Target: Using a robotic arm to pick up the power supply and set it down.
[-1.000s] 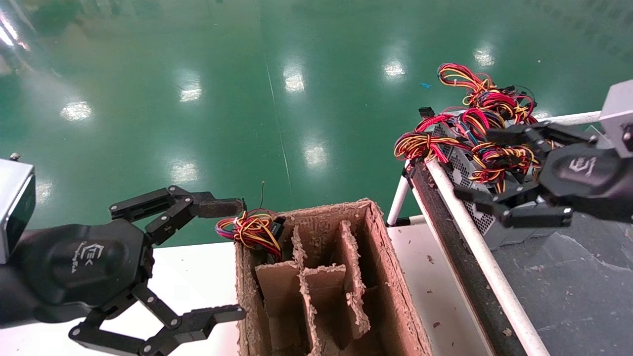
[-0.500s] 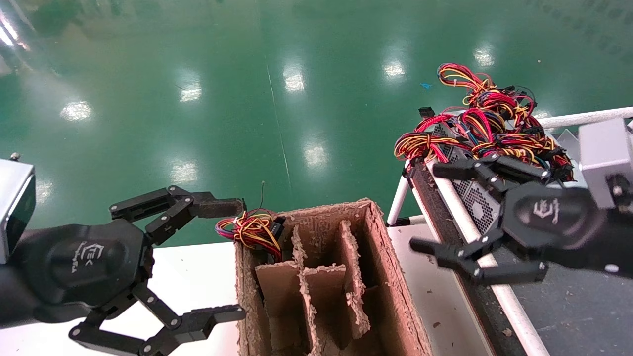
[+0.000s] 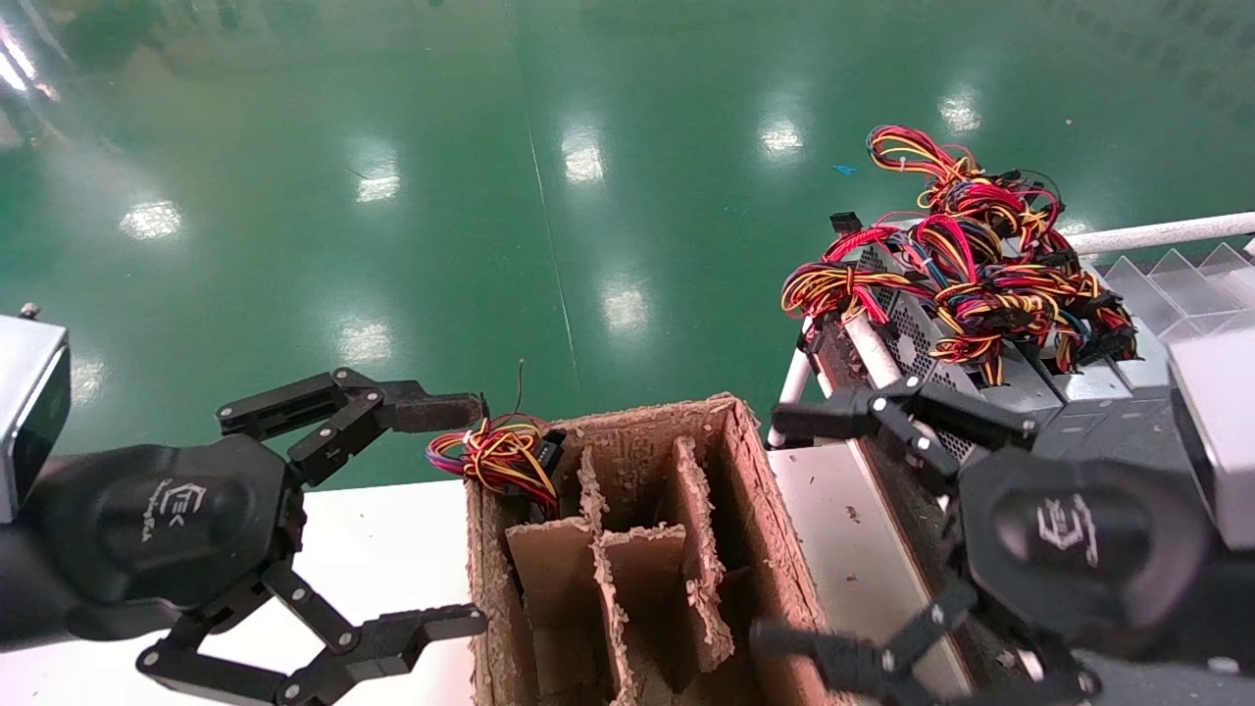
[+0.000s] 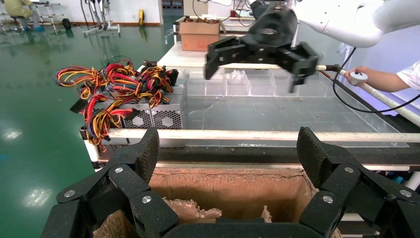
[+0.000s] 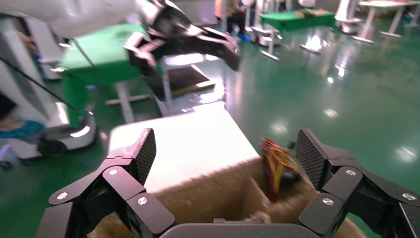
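Grey metal power supplies (image 3: 917, 338) with red, yellow and black wire bundles (image 3: 971, 265) lie at the far end of the dark belt on my right; they also show in the left wrist view (image 4: 148, 116). Another wire bundle (image 3: 498, 456) sticks out of the far left compartment of the cardboard box (image 3: 745, 510), and shows in the right wrist view (image 5: 277, 161). The robotic arm's right gripper (image 3: 779, 529) is open and holds nothing, hovering at the box's right wall, short of the power supplies. My left gripper (image 3: 471, 515) is open and holds nothing at the box's left side.
The worn cardboard box has several dividers (image 3: 677, 549) and stands on a white table (image 3: 382, 549). A white rail (image 3: 868, 353) edges the belt. Clear trays (image 3: 1167, 279) sit behind the power supplies. A person's hand (image 4: 379, 79) rests beyond the belt. Green floor lies ahead.
My right gripper has drawn back from over the power supplies, moving nearer and left to the box's right wall, still open and holding nothing. The left gripper has not moved.
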Available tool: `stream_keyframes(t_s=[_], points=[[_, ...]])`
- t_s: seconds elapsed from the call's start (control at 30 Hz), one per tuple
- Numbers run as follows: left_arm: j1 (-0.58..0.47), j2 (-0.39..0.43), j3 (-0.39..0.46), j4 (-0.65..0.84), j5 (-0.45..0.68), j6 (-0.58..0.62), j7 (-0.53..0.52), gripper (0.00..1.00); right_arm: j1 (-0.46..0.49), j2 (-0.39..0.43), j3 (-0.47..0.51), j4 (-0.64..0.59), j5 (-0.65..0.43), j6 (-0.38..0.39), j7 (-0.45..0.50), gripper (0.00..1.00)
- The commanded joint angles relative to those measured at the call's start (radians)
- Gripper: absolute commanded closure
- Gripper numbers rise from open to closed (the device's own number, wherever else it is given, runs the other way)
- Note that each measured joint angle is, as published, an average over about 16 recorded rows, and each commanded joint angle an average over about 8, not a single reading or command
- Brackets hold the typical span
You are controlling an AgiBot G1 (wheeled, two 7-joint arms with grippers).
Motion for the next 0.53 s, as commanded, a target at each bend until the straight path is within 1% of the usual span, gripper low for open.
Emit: stream_keyframes(t_s=[0.03,0.2,0.53], points=[[0.000,0.000,0.000,0.000,0.000,0.000,0.000,0.00,-0.013,-0.007,0.004,0.005,0.021,-0.015,-0.008,0.00],[0.000,0.000,0.000,0.000,0.000,0.000,0.000,0.00,-0.021,-0.012,0.007,0.008,0.036,-0.025,-0.011,0.00],[0.000,0.000,0.000,0.000,0.000,0.000,0.000,0.00,-0.016,-0.009,0.006,0.006,0.027,-0.019,-0.009,0.00]])
